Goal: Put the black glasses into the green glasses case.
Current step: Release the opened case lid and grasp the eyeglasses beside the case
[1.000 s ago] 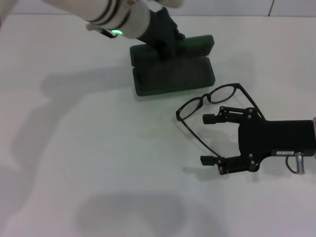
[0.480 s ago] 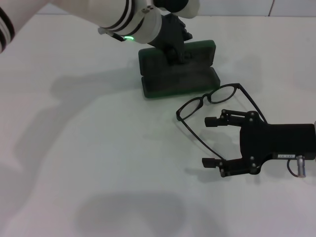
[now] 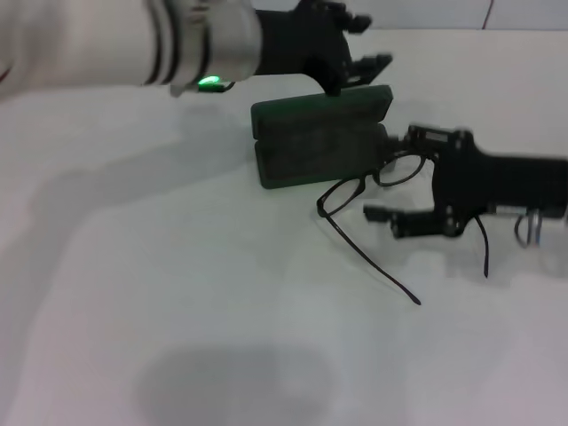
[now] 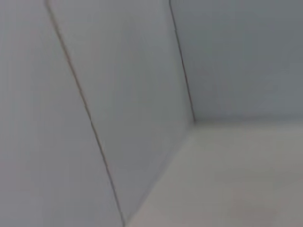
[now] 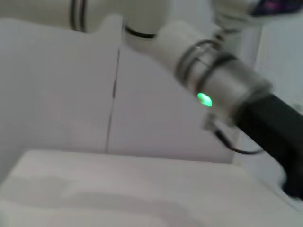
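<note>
Right hand (image 3: 401, 177) is spread high above the glasses (image 3: 366, 183), not clamped; close on the frame front. Case (image 3: 319, 142) sits at 11 o'clock, open. Left hand (image 3: 355, 49), fingers apart, hovers above its lid.

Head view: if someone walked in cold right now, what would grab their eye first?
Probably the green glasses case lying open at the far middle of the table, with the left end effector open just above its lid. Next, the black glasses beside the case's near right corner, one temple arm stretched toward the viewer, and the right end effector open high above their right side.
</note>
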`<move>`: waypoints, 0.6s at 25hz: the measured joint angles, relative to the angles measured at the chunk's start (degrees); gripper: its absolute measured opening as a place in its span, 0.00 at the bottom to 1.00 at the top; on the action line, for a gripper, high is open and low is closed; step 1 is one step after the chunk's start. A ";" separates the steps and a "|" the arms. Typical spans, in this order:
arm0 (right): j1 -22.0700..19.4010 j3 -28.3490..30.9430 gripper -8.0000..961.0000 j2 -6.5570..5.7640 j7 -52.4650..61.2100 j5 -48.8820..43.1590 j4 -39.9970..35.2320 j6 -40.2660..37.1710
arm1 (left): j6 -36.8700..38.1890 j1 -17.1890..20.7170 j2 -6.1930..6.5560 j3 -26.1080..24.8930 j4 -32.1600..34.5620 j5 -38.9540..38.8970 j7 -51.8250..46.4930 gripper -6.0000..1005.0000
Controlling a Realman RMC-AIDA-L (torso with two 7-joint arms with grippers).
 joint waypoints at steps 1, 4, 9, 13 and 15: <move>0.08 0.04 0.86 -0.27 2.14 -2.13 -3.13 1.50 | 0.60 2.08 0.03 -0.34 -0.02 -5.15 2.57 0.51; 0.59 0.20 0.86 -0.68 9.57 -11.17 -12.26 5.72 | 3.64 7.51 0.21 -1.05 -0.55 -17.38 7.98 0.51; 7.05 0.23 0.86 -0.86 25.12 -31.95 -22.06 6.25 | 9.90 13.38 0.12 -4.41 -1.90 -24.33 10.07 0.51; 13.12 0.20 0.86 -0.44 31.82 -43.67 -23.34 4.84 | 12.22 13.81 0.16 -5.91 -5.91 -27.87 12.37 0.51; 16.04 0.03 0.86 0.34 34.23 -49.38 -22.82 3.68 | 12.78 12.96 0.21 -6.33 -7.93 -28.88 13.10 0.51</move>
